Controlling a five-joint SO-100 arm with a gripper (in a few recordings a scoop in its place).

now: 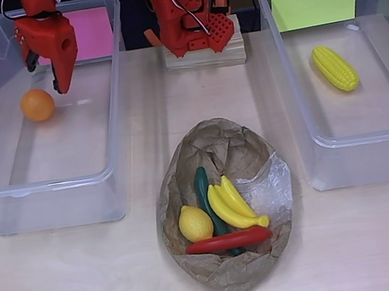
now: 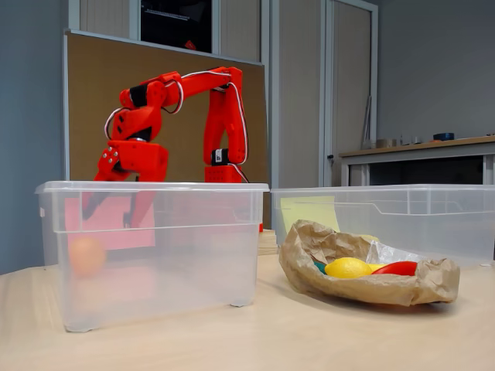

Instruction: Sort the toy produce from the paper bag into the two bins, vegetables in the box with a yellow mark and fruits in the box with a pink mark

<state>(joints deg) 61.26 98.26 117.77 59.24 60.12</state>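
While the gripper (image 1: 59, 82) hangs inside the left bin (image 1: 7, 195) in the overhead view, it grips nothing; its fingers are spread apart. An orange (image 1: 37, 105) lies just beside it on the bin floor, with open floor toward the near wall. A pink sheet (image 1: 92, 32) marks this bin. The right bin (image 1: 299, 97) has a yellow sheet (image 1: 316, 0) and holds a corn cob (image 1: 335, 68). Between the bins, the paper bag (image 1: 233, 259) holds a lemon (image 1: 195, 223), bananas (image 1: 231, 205), a red pepper (image 1: 229, 241) and a green vegetable (image 1: 202, 189).

From the fixed view, the gripper (image 2: 116, 209) sits below the left bin's rim (image 2: 151, 187), the orange (image 2: 87, 255) near the left wall. The bag (image 2: 363, 286) lies on the table (image 2: 232, 340), apart from both bins.
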